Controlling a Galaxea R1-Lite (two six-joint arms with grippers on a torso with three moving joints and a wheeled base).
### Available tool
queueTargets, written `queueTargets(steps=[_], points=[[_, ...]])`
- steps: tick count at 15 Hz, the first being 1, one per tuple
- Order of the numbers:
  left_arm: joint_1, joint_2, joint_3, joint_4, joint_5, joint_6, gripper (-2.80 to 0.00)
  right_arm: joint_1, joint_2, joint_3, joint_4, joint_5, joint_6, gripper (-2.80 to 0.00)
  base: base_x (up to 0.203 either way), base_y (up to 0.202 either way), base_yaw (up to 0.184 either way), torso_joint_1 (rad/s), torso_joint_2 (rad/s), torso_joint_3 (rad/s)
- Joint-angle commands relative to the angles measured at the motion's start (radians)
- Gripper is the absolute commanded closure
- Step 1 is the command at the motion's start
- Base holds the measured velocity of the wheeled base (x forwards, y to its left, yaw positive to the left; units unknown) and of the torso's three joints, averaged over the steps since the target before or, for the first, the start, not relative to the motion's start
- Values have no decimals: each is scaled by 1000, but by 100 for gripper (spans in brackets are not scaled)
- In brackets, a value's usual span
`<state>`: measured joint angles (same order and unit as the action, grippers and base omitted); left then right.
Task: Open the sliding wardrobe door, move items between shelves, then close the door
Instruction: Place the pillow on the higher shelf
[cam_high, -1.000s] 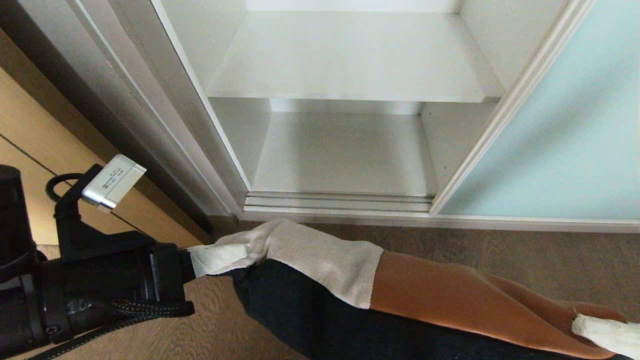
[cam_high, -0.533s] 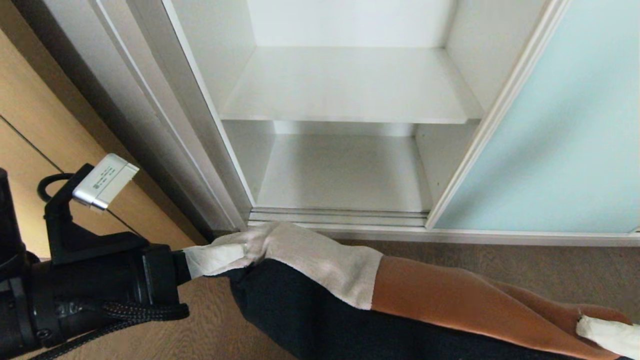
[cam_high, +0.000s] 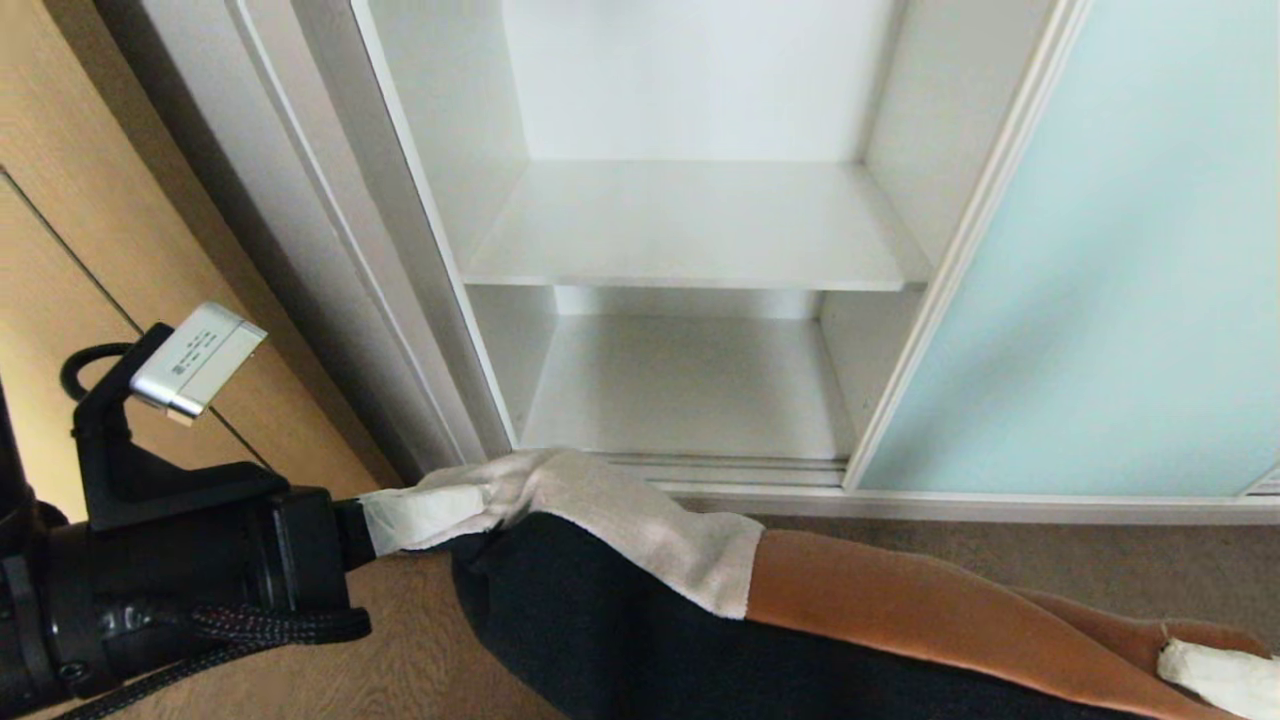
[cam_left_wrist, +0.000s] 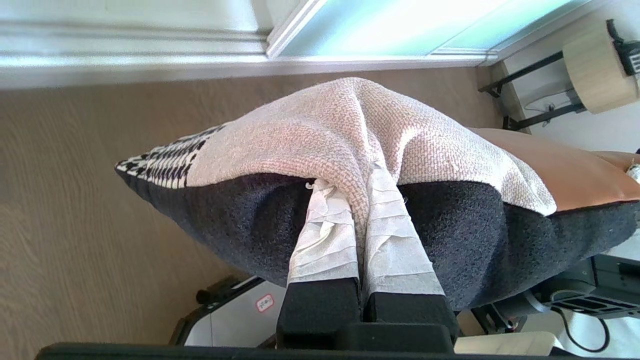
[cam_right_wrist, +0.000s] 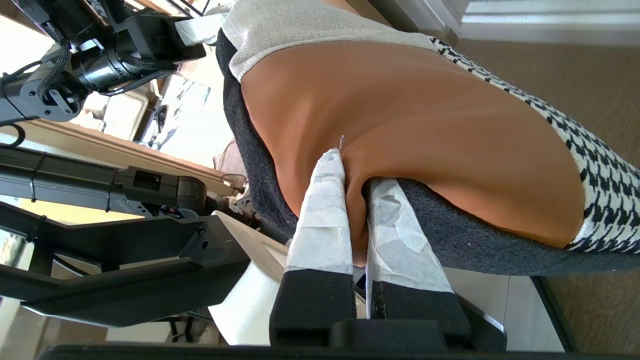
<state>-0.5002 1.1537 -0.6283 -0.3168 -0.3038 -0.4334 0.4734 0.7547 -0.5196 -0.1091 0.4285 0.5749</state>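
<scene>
- Rising, the head view is now showing more of the upper shelf (cam_high: 690, 225) than a second ago.
- Both grippers, left gripper (cam_high: 425, 515) and right gripper (cam_high: 1215, 675), are pinching the cushion (cam_high: 700, 590) near the open wardrobe, ready for lifting.

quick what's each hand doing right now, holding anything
Left hand: closed, pinching the beige-grey corner of the cushion.
Right hand: closed, pinching the cushion's rust-brown patch at the other end.

No writing could be read; the small print on the silver camera module (cam_high: 197, 360) and a red-marked sticker (cam_left_wrist: 265, 302) stayed illegible.
</scene>
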Motion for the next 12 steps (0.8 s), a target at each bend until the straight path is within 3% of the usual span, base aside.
queueTargets(steps=[1,12], points=[[0,-6,3,-2,-1,-2,0,1,2,1,-1,3,3,0,0,0,0,7,7,197],[0,-26,10,3,-1,-4,0,1,3,4,-1,3,5,0,0,0,0,2,4,203]])
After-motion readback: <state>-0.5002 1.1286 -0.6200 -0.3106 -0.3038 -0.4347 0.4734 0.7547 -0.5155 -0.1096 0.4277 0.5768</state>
